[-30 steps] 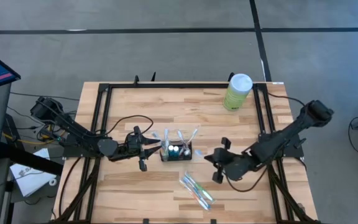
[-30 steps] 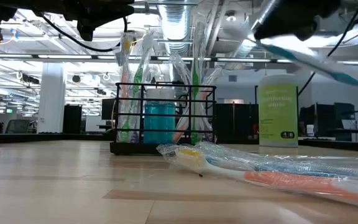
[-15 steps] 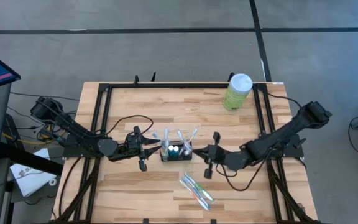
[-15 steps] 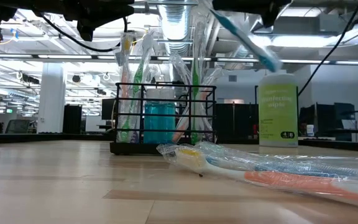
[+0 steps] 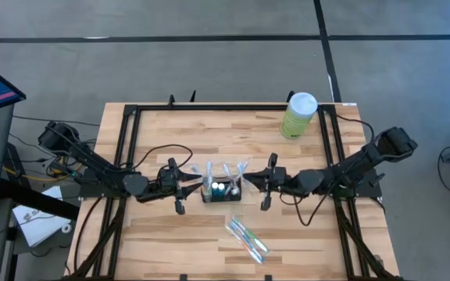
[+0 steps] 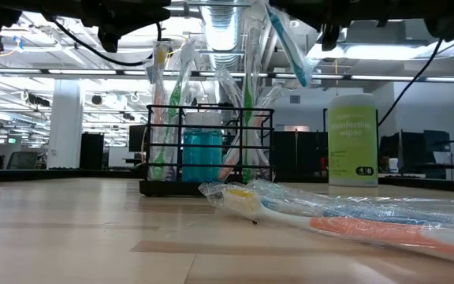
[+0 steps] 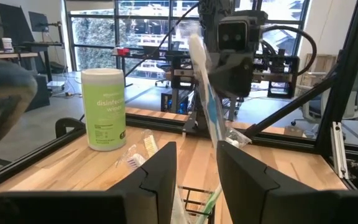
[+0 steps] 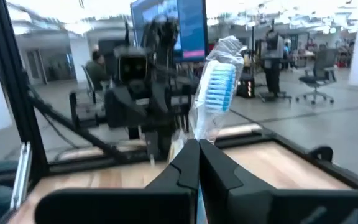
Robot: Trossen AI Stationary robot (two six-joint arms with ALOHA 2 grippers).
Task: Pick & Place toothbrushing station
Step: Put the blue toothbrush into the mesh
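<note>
Your toothbrushing station (image 5: 221,190), the low black wire-mesh holder, stands near the middle of the tabletop (image 5: 178,242), well in from every edge, with wrapped brushes and two teal tubes standing in its compartments. It sits between your two grippers.

Your left gripper (image 5: 187,188) is at the station's left end. In the left wrist view the two dark fingers (image 7: 160,180) stand apart with the station's wire rim (image 7: 194,194) showing low in the gap between them; you cannot tell from the pictures whether the fingers touch the wire. The jaws are parted, not pinched together.

Your right gripper (image 5: 261,182) hangs just beside the station's right end, above the tabletop. Its jaws are closed on a wrapped toothbrush (image 8: 215,93) with blue bristles, held bristle end away from the wrist. In the low view that toothbrush (image 6: 288,43) slants above the station's right side, its lower end clear of the wire top.

Several more wrapped toothbrushes (image 5: 248,238) lie flat toward the tabletop's near edge, apart from the station. A pale-green canister (image 5: 298,115) stands by the far right corner.
</note>
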